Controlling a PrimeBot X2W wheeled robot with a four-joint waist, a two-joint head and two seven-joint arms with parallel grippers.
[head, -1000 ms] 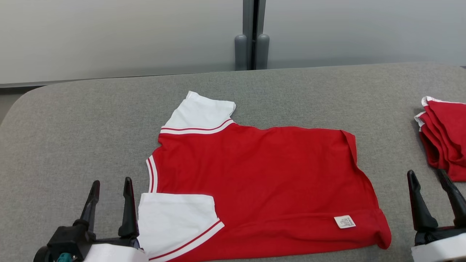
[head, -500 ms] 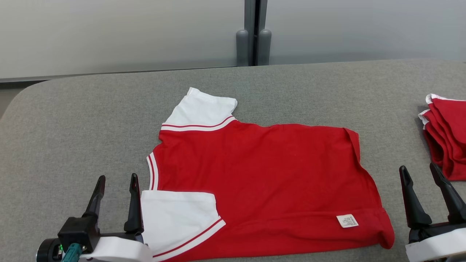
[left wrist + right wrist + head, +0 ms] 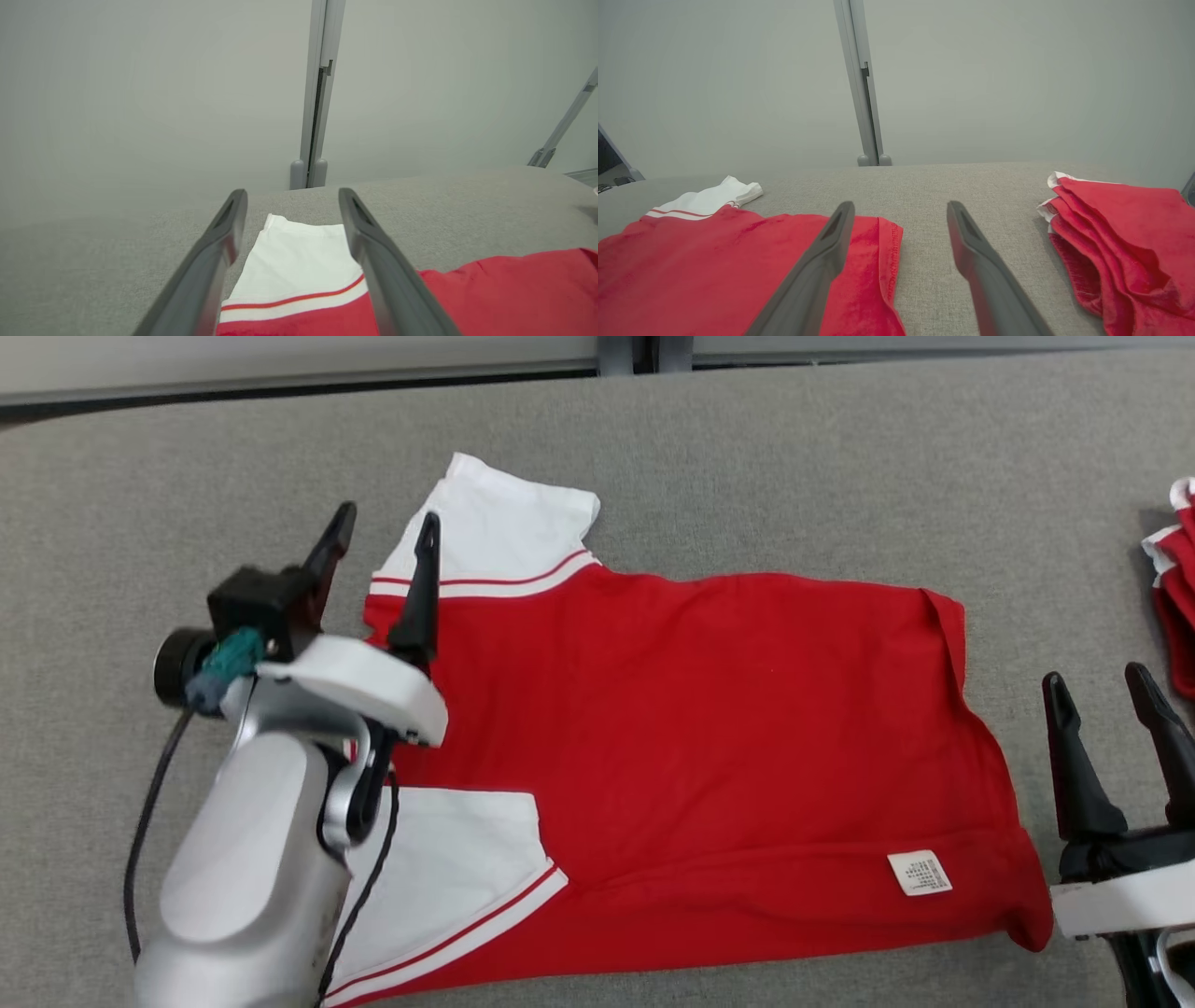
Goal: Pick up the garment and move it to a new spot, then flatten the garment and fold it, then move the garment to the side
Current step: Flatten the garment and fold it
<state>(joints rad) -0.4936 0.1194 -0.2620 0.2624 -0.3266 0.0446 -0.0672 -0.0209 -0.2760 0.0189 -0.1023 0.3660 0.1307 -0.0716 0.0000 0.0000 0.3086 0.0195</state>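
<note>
Red garment (image 3: 728,728) flat; left claw (image 3: 387,513), half open, over 11 o'clock sleeve (image 3: 504,523), right claw (image 3: 1095,675) wide: pinching 1 layer could rumple it.

The garment (image 3: 728,709) is coloured red, and its sleeves (image 3: 504,523) are coloured white with a thin red stripe. A white label (image 3: 920,873) is marked with tiny dark print. The table (image 3: 794,457) is covered in speckled grey. The pile (image 3: 1120,224) is coloured red with white edges.
</note>
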